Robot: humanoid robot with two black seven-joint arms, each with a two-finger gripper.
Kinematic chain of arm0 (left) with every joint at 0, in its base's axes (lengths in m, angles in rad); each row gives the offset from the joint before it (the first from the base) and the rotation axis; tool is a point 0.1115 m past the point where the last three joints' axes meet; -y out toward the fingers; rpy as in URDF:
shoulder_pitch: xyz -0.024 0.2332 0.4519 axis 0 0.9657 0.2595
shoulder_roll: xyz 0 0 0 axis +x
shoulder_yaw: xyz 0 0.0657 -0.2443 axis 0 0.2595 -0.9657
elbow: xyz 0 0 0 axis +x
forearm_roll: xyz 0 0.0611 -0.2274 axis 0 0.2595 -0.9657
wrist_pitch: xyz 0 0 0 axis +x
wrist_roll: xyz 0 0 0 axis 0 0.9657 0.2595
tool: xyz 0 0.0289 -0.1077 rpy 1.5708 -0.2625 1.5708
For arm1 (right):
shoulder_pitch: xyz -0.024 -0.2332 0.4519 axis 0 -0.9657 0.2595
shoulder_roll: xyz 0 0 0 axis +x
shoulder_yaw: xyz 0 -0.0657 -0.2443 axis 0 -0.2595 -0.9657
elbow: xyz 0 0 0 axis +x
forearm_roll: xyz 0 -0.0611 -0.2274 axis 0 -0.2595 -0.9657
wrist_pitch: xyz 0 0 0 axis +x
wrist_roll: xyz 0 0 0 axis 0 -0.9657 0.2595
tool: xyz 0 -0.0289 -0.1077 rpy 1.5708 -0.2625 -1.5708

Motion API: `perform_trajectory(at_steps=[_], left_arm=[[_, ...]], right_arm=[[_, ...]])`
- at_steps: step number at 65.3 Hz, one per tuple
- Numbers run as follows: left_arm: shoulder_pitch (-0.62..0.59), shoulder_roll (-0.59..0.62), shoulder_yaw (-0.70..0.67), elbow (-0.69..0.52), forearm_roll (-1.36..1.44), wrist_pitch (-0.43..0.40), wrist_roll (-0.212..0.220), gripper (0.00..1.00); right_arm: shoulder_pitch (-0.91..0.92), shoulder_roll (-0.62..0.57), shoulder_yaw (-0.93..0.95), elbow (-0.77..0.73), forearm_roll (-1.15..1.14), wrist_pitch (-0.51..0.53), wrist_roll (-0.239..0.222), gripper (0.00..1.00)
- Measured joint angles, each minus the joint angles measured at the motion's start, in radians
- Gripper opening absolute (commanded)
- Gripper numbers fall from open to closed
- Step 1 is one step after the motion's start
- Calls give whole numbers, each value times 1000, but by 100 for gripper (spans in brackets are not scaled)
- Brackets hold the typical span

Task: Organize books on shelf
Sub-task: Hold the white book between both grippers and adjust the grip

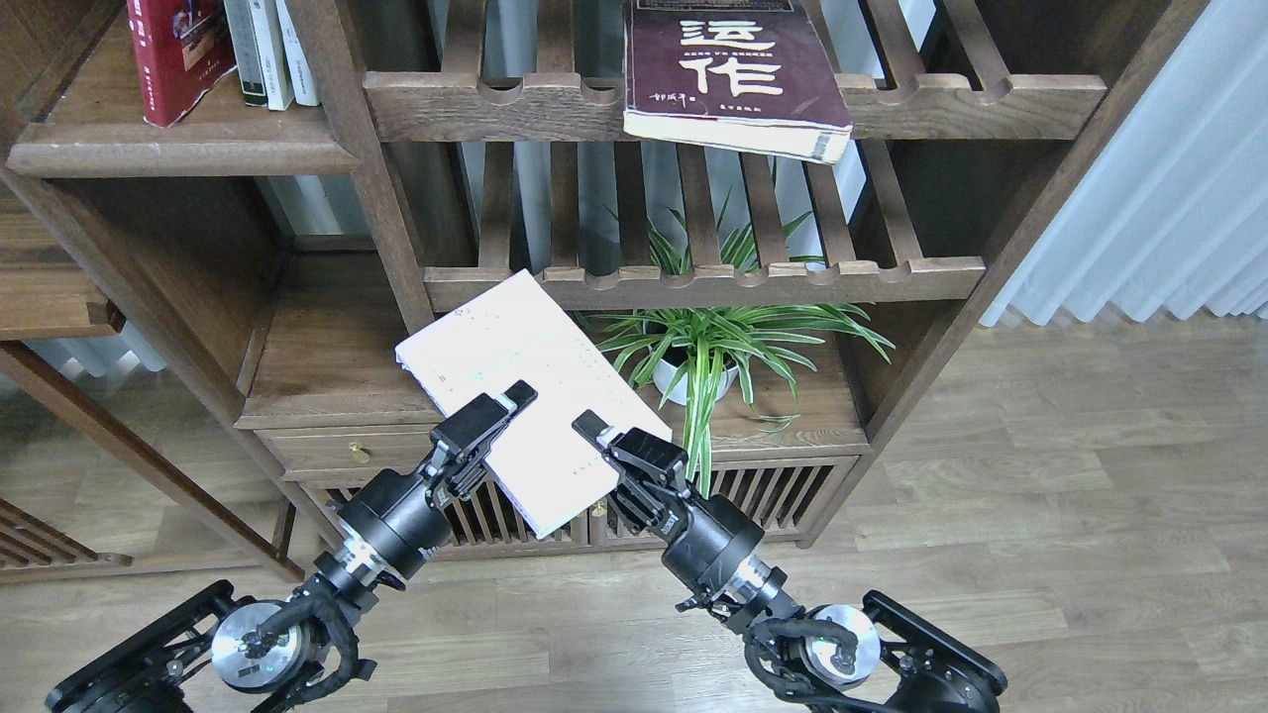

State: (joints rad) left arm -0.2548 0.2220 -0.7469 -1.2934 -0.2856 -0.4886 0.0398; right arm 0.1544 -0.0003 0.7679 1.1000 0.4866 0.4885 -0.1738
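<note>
The brown wood shelf [178, 149] at the top left holds a red book [173, 54] and 3 thin books [269, 50] – all standing up. A slatted rack [733, 104] carries a fat maroon book [733, 79], its corner hanging over the front.

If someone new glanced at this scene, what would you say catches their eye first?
Probably the pale lavender-white book, held up at centre between the left gripper and the right gripper. Next, the maroon book with big white characters, jutting over the front rail of the top slatted rack, above the green potted plant.
</note>
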Motion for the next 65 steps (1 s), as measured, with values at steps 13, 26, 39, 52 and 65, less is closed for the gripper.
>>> perform_trajectory(at_steps=[13,26,39,52,65], left_arm=[[1,2,0,1,2,0,1,6],[2,5,0,3,3,0,2,6],[2,5,0,3,3,0,2,6],[2,5,5,3,6,0,6,6],[4,5,8,3,7,-1,6,6]], right_arm=[[4,0,1,0,-2,0,0,40],[5,0,1,0,-3,0,0,18],[5,0,8,0,-1,0,0,5],[14,1,14,-7,-1,0,0,30],[31,1,12,-14,-5,0,1,55]])
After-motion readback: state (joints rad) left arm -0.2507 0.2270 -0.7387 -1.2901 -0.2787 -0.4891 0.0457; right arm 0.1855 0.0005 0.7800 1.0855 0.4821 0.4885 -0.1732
